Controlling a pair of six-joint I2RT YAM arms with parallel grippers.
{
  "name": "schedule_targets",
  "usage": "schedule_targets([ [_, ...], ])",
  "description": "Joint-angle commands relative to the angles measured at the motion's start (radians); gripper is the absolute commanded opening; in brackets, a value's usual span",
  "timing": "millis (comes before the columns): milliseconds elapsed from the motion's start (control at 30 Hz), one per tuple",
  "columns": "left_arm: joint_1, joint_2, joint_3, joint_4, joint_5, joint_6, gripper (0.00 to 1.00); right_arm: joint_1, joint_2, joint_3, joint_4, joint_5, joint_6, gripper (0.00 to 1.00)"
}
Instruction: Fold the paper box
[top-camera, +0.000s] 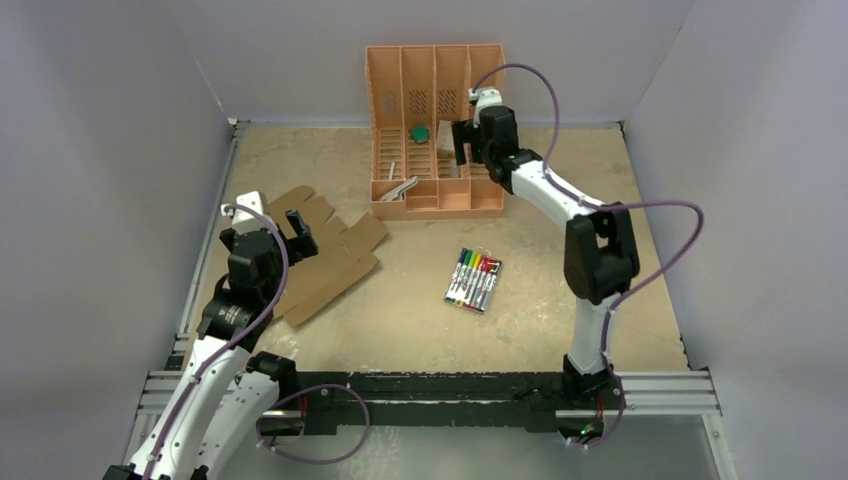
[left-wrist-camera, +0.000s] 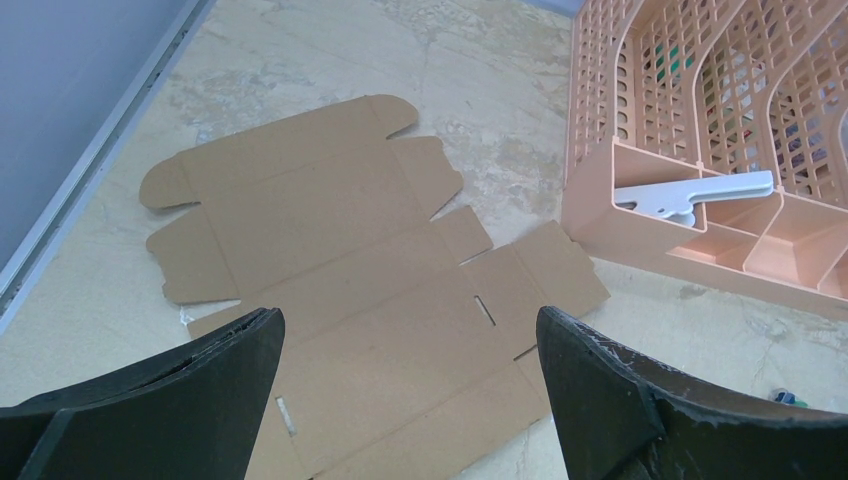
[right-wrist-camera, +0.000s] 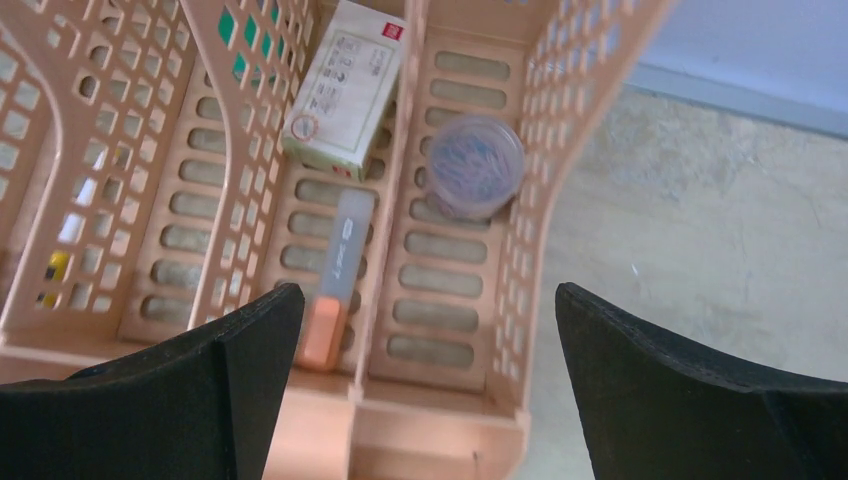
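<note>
1. Hovering over the left side of the table (top-camera: 560, 200), our left gripper (top-camera: 300, 232) hangs with its jaws spread wide and nothing between them. It is well above the paper box (top-camera: 335, 260), which lies as a flat, unfolded die-cut sheet.
2. Our right gripper (top-camera: 462, 140) is just as wide and empty, but well apart from the sheet, poised over the orange file rack (top-camera: 437, 95) at the far edge.
3. We judge that no fold has begun. The sheet lies flush on the table, so our fingertips may skate across it and shove it instead of lifting a flap.
4. Pressing away from a score line could crease a panel or tear a tab.
5. With one arm alone, a raised flap would likely spring back. The right arm must cross over, and it could clip the rack's dividers or the pack of markers (top-camera: 473, 279) on the way.
</note>
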Motion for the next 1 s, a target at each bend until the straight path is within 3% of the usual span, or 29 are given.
schedule_targets([
  [0, -0.016, 0.007, 0.001, 0.032, -0.008, -0.006, 0.98, 0.022, 0.117, 0.158, -0.012, 0.095, -0.074, 0.99],
  [267, -0.018, 0.015, 0.002, 0.027, 0.0, -0.007, 0.98, 0.023, 0.26, 0.233, -0.026, 0.266, -0.1, 0.99],
  [567, -0.018, 0.054, 0.019, 0.01, 0.013, -0.009, 0.98, -0.042, 0.295, 0.208, -0.074, 0.538, -0.063, 0.99],
  [733, -0.018, 0.064, 0.021, 0.008, 0.017, -0.009, 0.98, -0.131, 0.254, 0.151, -0.119, 0.56, 0.043, 0.99],
  [967, -0.018, 0.068, 0.021, 0.01, 0.025, -0.009, 0.98, -0.258, 0.222, 0.1, -0.095, 0.56, 0.022, 0.99],
])
